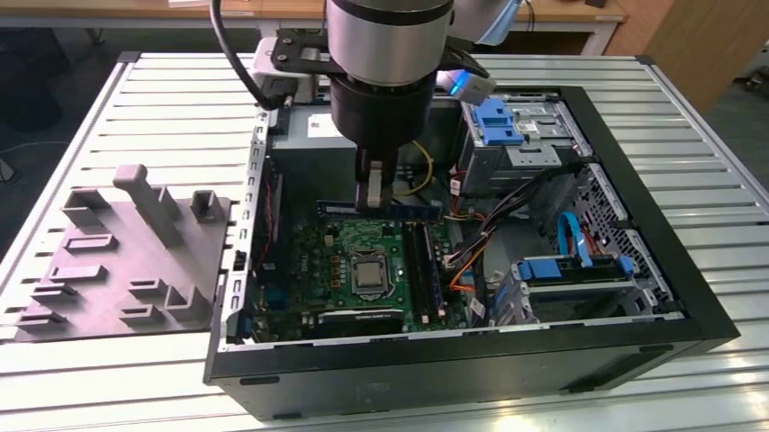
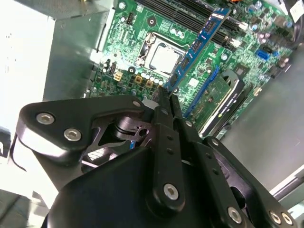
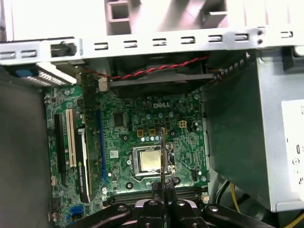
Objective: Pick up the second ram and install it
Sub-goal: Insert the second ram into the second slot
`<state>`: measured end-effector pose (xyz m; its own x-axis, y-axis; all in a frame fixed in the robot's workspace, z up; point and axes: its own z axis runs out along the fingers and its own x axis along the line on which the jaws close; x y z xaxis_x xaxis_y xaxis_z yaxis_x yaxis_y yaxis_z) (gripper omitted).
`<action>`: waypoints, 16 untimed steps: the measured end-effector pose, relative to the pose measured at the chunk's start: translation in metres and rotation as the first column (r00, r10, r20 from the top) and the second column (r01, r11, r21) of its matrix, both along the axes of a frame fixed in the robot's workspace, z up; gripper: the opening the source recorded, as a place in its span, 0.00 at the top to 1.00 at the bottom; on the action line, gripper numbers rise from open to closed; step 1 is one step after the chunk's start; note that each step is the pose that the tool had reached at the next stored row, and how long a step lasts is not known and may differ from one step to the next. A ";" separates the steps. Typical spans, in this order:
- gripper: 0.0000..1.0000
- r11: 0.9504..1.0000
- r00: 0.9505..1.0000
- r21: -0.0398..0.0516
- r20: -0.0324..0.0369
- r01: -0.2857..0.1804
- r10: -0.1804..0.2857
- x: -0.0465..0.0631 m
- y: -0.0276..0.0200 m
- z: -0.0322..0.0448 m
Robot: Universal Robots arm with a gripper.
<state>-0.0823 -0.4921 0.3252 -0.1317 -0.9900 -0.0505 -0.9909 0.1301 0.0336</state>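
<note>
Ram is clamped on edge between the closed-in fingers of the gripper, gripped near the middle of its length so both ends stick out sideways. In the second wrist view the gripper pinches the ram, whose blue face with black chips runs away from the fingertips over the board. In the first wrist view the gripper holds the ram seen edge-on as a thin line crossing the socket.

The ram hangs over the motherboard, inside the open case, and is seated in no slot. It lies crosswise to the black slots, over their end nearest the power supply. The socket is just beside the slots, on the exterior view's left of them.

A grey fixture tray with upright blocks lies on the slatted table, outside the case on the exterior view's left.
</note>
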 end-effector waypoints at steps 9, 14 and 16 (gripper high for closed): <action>0.87 0.987 0.987 0.000 0.000 0.162 -0.162 0.000 0.0000 -0.0017; 0.87 0.968 0.968 0.000 0.000 0.251 -0.251 0.000 0.0000 -0.0026; 0.87 0.958 0.958 0.000 0.000 0.285 -0.285 0.000 0.0000 -0.0029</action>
